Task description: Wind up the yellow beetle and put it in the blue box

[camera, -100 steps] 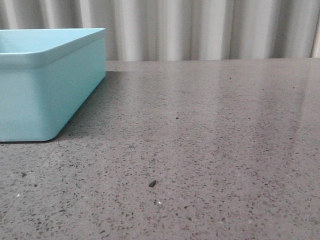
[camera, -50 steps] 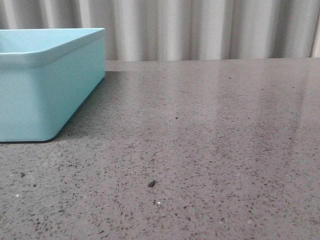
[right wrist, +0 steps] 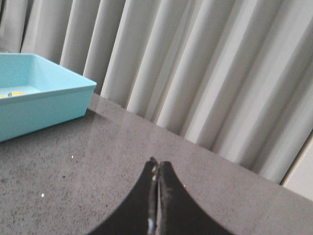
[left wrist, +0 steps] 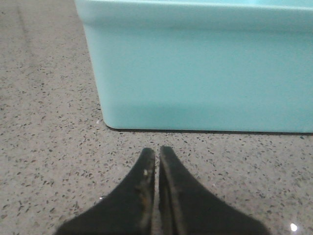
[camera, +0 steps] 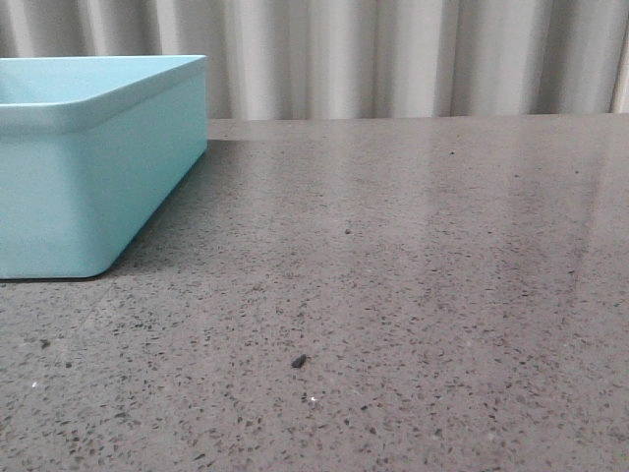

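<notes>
Blue box (camera: 93,167) at the bench's (camera: 413,295) far left; left gripper (left wrist: 156,155) and right gripper (right wrist: 156,165) both closed, empty

You find no legible text, label, brand mark, number or sign in any view. The blue box (camera: 88,187) carries plain, unmarked walls; the speckled table (camera: 413,295) and the pale curtain (right wrist: 205,73) behind it bear no print either.

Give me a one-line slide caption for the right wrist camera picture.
Shut right gripper above the grey speckled stone table, pale blue plastic box beyond showing a yellow sliver inside, pleated curtain behind.
</notes>
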### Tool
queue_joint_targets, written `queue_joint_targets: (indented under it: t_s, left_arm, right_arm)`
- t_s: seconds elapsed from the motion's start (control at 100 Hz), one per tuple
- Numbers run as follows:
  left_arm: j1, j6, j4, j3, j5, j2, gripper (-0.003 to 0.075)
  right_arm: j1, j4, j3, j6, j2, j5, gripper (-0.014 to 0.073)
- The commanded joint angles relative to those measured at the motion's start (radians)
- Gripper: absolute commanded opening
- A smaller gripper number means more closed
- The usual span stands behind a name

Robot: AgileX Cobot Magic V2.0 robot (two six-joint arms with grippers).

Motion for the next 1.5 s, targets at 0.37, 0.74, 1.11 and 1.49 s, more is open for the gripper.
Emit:
queue_joint_targets:
  t_s: [0.37,0.74,1.11,1.49]
  left_arm:
    - [0.002,-0.01,-0.01,0.025,-0.043,-0.033,-0.0021]
    - [0.002,-0.01,-0.01,0.025,-0.043,-0.033,-0.0021]
    - [0.002,-0.01,-0.01,0.025,-0.043,-0.033,-0.0021]
    - [0.002,-0.01,-0.01,0.025,-0.043,-0.033,-0.0021]
  right_arm:
    - [-0.13,-0.073,0.316,0.184,-0.005,-0.344,-0.0062]
    - [-0.319,0.072,0.622,0.187,-0.013,-0.425,-0.0062]
    - [-0.345,0.05,0.624,0.191,-0.013,-0.32,-0.0062]
    - [-0.345,0.05,0.624,0.187,-0.013,-0.321,-0.0062]
